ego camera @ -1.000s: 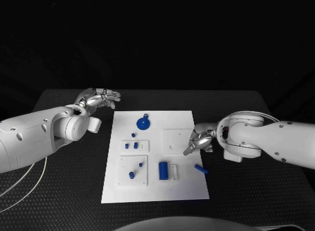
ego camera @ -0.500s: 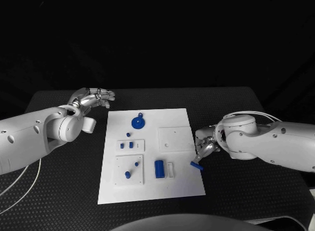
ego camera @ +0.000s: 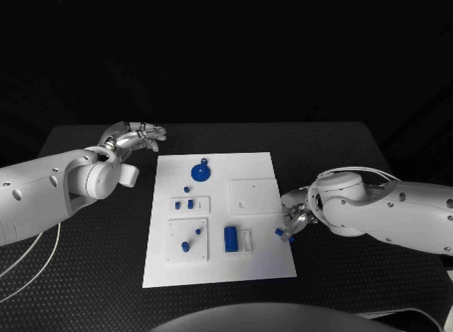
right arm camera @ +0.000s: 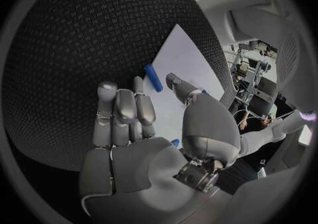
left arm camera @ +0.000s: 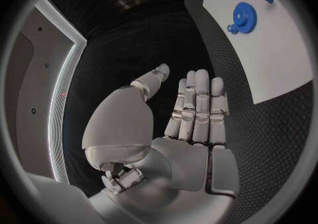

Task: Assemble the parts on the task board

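Note:
The white task board (ego camera: pixel 256 263) lies mid-table. On it I see a blue gear (ego camera: pixel 199 173), a blue cylinder (ego camera: pixel 230 238) beside a white slot, and several small blue pieces on the left sub-plates. A short blue peg (ego camera: pixel 283 234) lies at the board's right edge. My right hand (ego camera: pixel 294 213) hovers just over that peg with its fingers spread and nothing in them. The right wrist view has the peg (right arm camera: pixel 153 77) just past the fingertips (right arm camera: pixel 138 87), at the board's edge (right arm camera: pixel 179 57). My left hand (ego camera: pixel 136 135) is held open off the board's far left corner, holding nothing; the left wrist view shows the gear (left arm camera: pixel 244 11).
Black textured table (ego camera: pixel 97 277) surrounds the board, with bare room on both sides. A white cable (ego camera: pixel 37 266) loops over the table at the near left. A square white sub-plate (ego camera: pixel 254 197) sits on the board near my right hand.
The head camera has shifted. My right hand has moved along the board's right edge toward me, down to the blue peg. The left hand has stayed put.

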Available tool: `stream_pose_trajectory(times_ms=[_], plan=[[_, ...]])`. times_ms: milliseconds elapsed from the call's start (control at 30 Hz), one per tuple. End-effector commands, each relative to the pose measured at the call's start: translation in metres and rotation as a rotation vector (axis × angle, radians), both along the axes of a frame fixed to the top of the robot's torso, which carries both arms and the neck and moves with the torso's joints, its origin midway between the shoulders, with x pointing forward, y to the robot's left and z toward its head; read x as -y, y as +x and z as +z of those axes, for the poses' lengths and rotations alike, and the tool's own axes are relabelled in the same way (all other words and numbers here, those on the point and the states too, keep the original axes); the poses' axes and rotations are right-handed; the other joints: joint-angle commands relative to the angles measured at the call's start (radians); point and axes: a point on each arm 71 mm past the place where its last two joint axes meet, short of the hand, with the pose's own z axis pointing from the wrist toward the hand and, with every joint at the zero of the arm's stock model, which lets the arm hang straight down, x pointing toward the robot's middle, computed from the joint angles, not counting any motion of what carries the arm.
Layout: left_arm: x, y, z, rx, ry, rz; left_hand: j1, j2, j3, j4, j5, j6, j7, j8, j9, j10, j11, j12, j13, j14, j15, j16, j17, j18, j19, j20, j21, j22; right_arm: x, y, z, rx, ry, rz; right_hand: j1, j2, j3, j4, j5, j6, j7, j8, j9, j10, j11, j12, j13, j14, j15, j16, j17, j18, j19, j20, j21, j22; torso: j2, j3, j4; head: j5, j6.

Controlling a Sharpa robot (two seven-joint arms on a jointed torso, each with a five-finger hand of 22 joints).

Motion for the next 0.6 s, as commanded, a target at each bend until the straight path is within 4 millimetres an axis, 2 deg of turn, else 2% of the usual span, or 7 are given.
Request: stream_pose_trajectory(times_ms=[33, 433, 600], plan=[[0.002, 0.000, 0.001, 0.005, -0.007, -0.017, -0.004, 0.004, -0.002, 0.002, -0.005, 0.001, -0.002, 0.006, -0.001, 0.000, 0.003, 0.006, 0.001, -0.001, -0.002, -0.007, 0.001, 0.008, -0.003, -0.011, -0.005, 0.021, -0.002, -0.003, -0.005, -0.008, -0.020, 0.025, 0.002, 0.014, 0.003, 0.004, -0.001, 0.014, -0.002, 0.006, 0.004, 0.001, -0.011, -0.002, 0.001, -0.004, -0.006, 0.004, 0.000, 0.019, -0.007, 0.003, 0.007, 0.002, 0.001, -0.0009, -0.0005, 0.003, -0.002], [0.001, -0.001, 0.001, 0.004, -0.007, -0.016, -0.004, 0.004, -0.002, 0.002, -0.005, 0.001, -0.002, 0.006, -0.001, 0.000, 0.003, 0.006, 0.001, -0.002, -0.002, -0.007, 0.001, 0.008, -0.003, -0.011, -0.005, 0.021, -0.013, -0.004, -0.010, 0.013, 0.008, 0.036, 0.027, 0.054, 0.000, -0.007, -0.001, 0.038, -0.013, 0.017, 0.009, 0.008, -0.021, 0.004, 0.008, 0.000, -0.015, 0.010, 0.002, 0.019, -0.007, 0.004, 0.011, 0.003, 0.000, -0.0006, -0.0004, 0.012, -0.008], [0.000, -0.001, 0.001, 0.003, -0.006, -0.015, -0.004, 0.005, -0.002, 0.002, -0.005, 0.001, -0.002, 0.006, -0.001, 0.000, 0.003, 0.006, 0.001, -0.002, -0.002, -0.007, 0.001, 0.008, -0.004, -0.011, -0.005, 0.021, -0.017, -0.005, -0.013, 0.023, 0.009, 0.042, 0.039, 0.078, -0.003, -0.022, -0.002, 0.042, -0.014, 0.017, 0.009, 0.010, -0.023, 0.004, 0.008, 0.001, -0.016, 0.012, 0.001, 0.019, -0.008, 0.004, 0.011, 0.003, 0.001, -0.0006, -0.0012, 0.015, -0.011]])
